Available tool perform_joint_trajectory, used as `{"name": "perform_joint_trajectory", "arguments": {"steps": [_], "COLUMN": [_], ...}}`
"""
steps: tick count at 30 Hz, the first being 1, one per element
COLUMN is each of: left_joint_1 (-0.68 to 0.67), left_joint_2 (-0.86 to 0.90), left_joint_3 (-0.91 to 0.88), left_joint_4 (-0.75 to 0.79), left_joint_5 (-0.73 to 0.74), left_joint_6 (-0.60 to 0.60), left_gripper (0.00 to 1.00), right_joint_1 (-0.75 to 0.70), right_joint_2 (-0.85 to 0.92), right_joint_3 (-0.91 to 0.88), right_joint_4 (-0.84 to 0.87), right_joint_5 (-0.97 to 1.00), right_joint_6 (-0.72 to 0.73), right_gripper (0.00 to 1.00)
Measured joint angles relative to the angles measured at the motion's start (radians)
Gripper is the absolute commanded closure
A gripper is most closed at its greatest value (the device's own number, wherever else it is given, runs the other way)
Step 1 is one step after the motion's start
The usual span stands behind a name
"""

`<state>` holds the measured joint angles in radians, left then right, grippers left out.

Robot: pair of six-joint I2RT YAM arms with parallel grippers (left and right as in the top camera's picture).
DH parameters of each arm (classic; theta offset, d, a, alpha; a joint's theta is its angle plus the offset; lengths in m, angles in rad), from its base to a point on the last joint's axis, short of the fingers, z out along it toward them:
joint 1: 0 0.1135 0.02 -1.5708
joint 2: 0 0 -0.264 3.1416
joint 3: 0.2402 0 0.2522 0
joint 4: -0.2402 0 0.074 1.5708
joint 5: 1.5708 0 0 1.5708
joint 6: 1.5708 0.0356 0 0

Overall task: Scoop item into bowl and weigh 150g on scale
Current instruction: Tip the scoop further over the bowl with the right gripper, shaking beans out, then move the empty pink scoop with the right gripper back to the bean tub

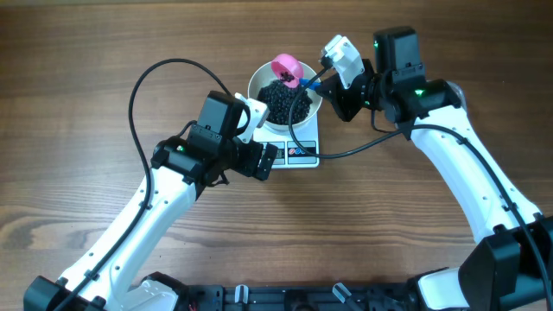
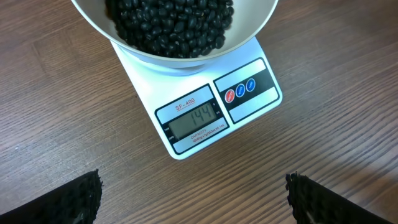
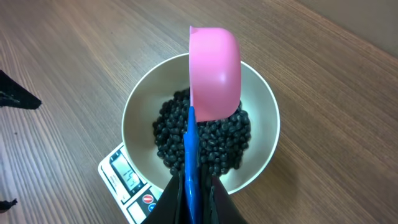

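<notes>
- The bowl (image 3: 133, 118) on the scale (image 2: 148, 74) is filled with beans (image 3: 219, 142).
- A scoop (image 3: 214, 68), clamped in the right tool (image 3: 193, 194), is held over them.
- The left tool (image 2: 196, 199) is spread wide, empty.

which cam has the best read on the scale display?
Left wrist: the scale display faces the lens, digits read 144. Overhead shows it tiny and unreadable; right wrist catches only a skewed corner under the bowl.

Right tool (image 3: 194, 185) clamped on blue-handled pink scoop (image 3: 214, 71), tilted above bowl (image 3: 140, 106) of black beans (image 3: 168, 134), scale (image 3: 124, 177) beneath
</notes>
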<state>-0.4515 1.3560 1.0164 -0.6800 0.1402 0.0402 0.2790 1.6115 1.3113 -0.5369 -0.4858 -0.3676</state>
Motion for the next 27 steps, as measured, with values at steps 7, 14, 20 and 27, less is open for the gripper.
{"name": "perform_joint_trajectory", "arguments": {"steps": [7, 14, 20, 27], "left_joint_1": [0.000, 0.000, 0.000, 0.000], "left_joint_2": [0.000, 0.000, 0.000, 0.000], "left_joint_3": [0.000, 0.000, 0.000, 0.000], "left_joint_4": [0.000, 0.000, 0.000, 0.000], "left_joint_5": [0.000, 0.000, 0.000, 0.000], "left_joint_6": [0.000, 0.000, 0.000, 0.000], "left_gripper": [0.00, 0.00, 0.00, 0.00], "right_joint_1": [0.000, 0.000, 0.000, 0.000], "right_joint_2": [0.000, 0.000, 0.000, 0.000], "right_joint_3": [0.000, 0.000, 0.000, 0.000], "right_joint_4": [0.000, 0.000, 0.000, 0.000], "right_joint_5": [-0.004, -0.008, -0.008, -0.008], "right_joint_6": [0.041, 0.087, 0.095, 0.095], "right_gripper": [0.96, 0.96, 0.96, 0.96]}}
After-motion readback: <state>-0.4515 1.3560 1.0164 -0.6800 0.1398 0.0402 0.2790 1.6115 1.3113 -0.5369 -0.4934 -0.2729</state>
